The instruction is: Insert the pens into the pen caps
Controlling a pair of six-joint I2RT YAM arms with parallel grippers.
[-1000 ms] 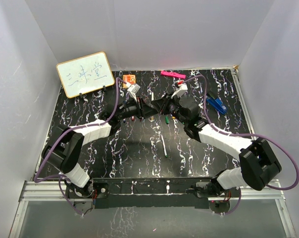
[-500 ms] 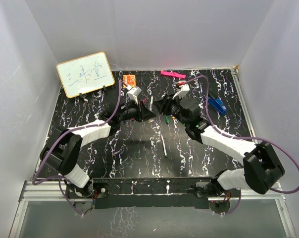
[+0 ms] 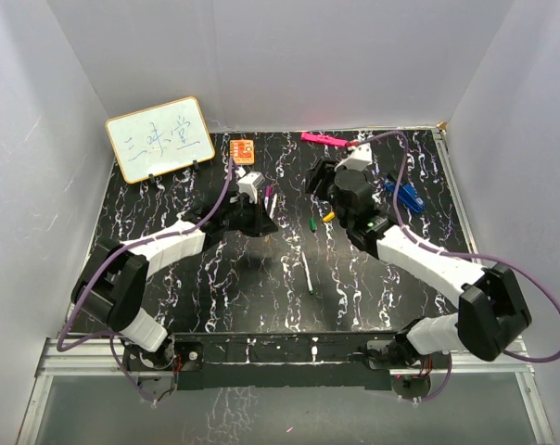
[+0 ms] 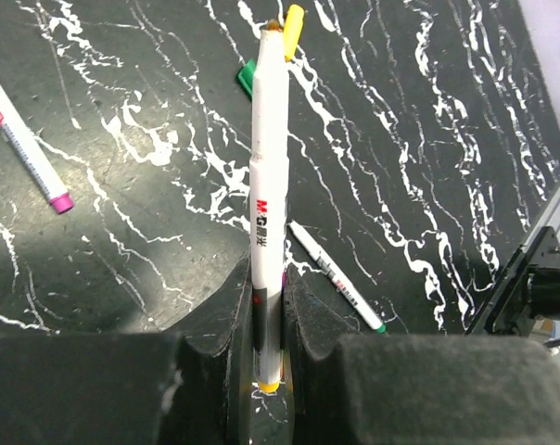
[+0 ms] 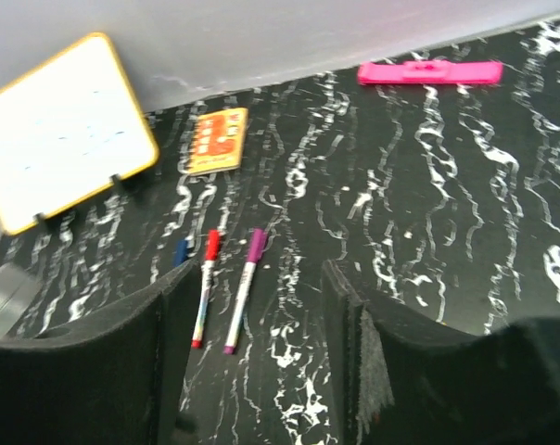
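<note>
My left gripper [image 4: 268, 278] is shut on a white pen [image 4: 266, 158] with a yellow rear end; its bare tip points away from me over the table. It shows in the top view [image 3: 263, 202] left of centre. A yellow cap [image 4: 293, 19] and a green cap [image 4: 248, 76] lie on the table beyond the tip, also in the top view: yellow [image 3: 328, 216], green [image 3: 313, 223]. A green-tipped pen [image 3: 308, 275] lies loose. My right gripper [image 5: 259, 315] is open and empty, to the right of a red-capped pen [image 5: 204, 287], a purple-capped pen [image 5: 243, 289] and a blue cap [image 5: 181, 250].
A flat pink bar [image 3: 324, 139] lies at the back edge. An orange card [image 3: 241, 148] lies and a small whiteboard [image 3: 159, 137] stands at the back left. A larger blue object [image 3: 405, 195] lies at the right. White walls enclose the table.
The two grippers were close together at the table's middle and have drawn apart. The right one moved back and right; the left one moved left, still holding the pen.
</note>
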